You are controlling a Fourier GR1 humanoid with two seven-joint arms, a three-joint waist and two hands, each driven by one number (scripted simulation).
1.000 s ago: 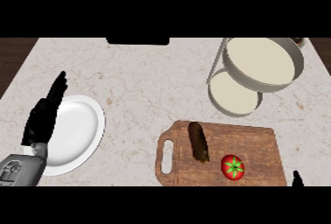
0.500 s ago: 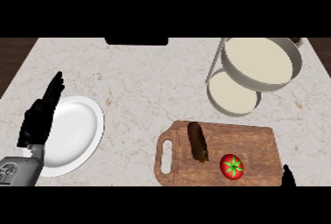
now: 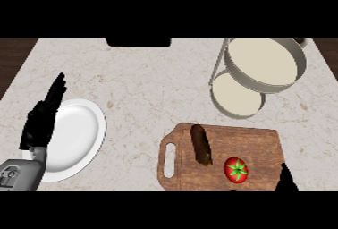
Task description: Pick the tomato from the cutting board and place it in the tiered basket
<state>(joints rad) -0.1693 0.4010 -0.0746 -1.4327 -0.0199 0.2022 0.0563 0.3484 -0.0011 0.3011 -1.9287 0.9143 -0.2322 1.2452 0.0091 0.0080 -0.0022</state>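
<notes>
1. Red tomato [image 3: 236, 169] lay on the cutting board [image 3: 257, 141], ungrasped, well apart from the tiered basket [image 3: 264, 62].
2. Right hand [image 3: 285, 179] barely showed beside it; finger state unclear.
3. Left hand [image 3: 44, 120] rested straight-fingered over the white plate [image 3: 79, 134].

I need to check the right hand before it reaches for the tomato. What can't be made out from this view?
- Right hand: only a dark tip shows, cut off at the head view's lower edge; finger pose unreadable.
- Tiered basket: upper tier covers part of the lower tier.
- White plate: left hand covers its left rim.
</notes>
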